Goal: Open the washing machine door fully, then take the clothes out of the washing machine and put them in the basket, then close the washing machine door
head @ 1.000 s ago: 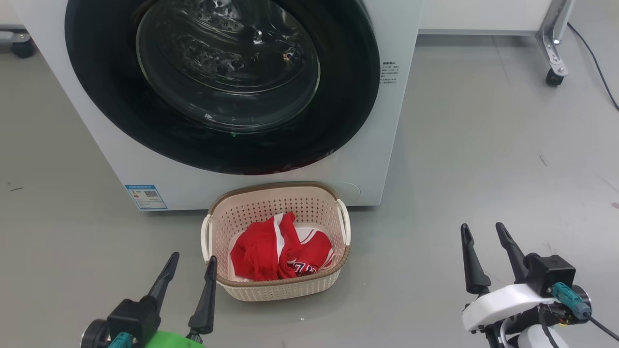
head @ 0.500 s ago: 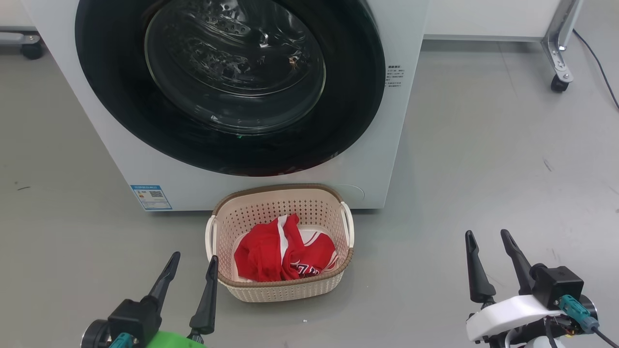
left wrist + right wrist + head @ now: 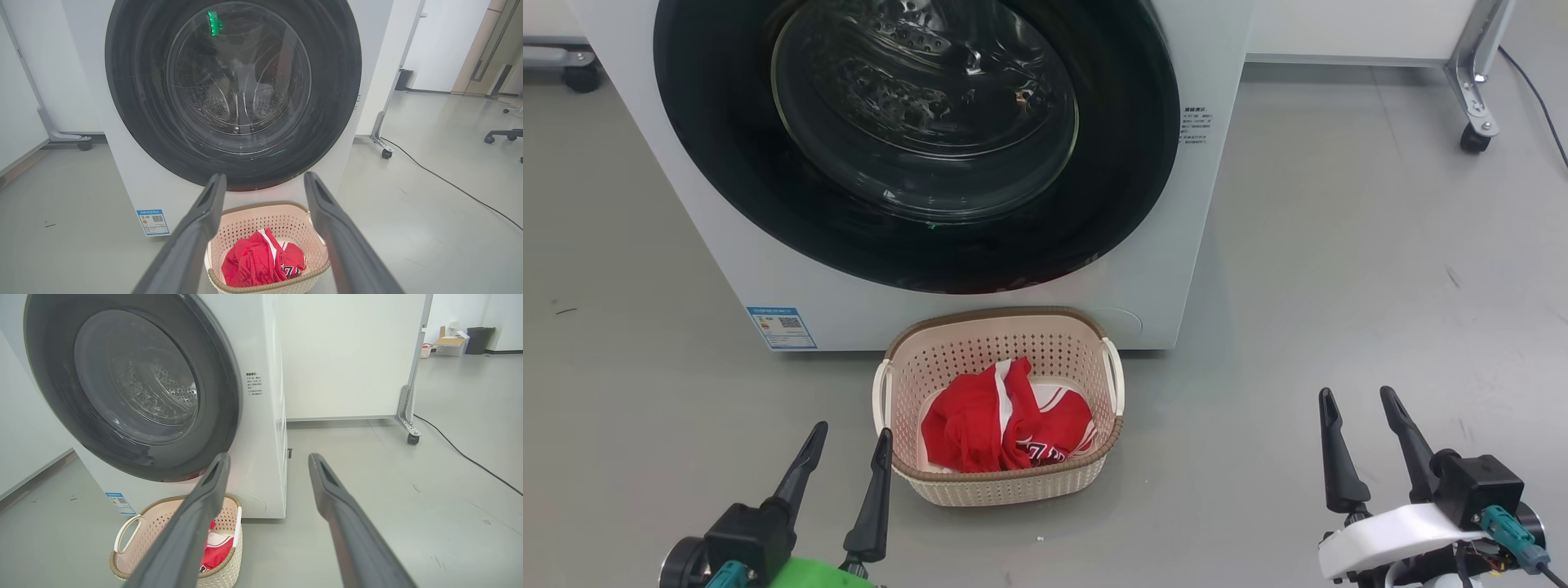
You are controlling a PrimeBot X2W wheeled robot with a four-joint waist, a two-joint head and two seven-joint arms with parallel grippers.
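At the near left, the left hand [image 3: 851, 430] hangs above the floor [image 3: 1339, 245], fingers spread and grasping nothing, its right finger just beside the basket [image 3: 1005, 321]. The basket stands on the floor just in front of the washing machine [image 3: 1168, 269], with the red clothes [image 3: 980, 425] bunched inside. Behind it, the washing machine door [image 3: 727, 163] sits flush against the machine. At the near right, well apart from the basket, the right hand [image 3: 1356, 394] is released and empty.

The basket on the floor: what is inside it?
Crumpled red clothes lie inside the basket, showing white trim and some lettering. Whatever is beneath the fabric is covered.
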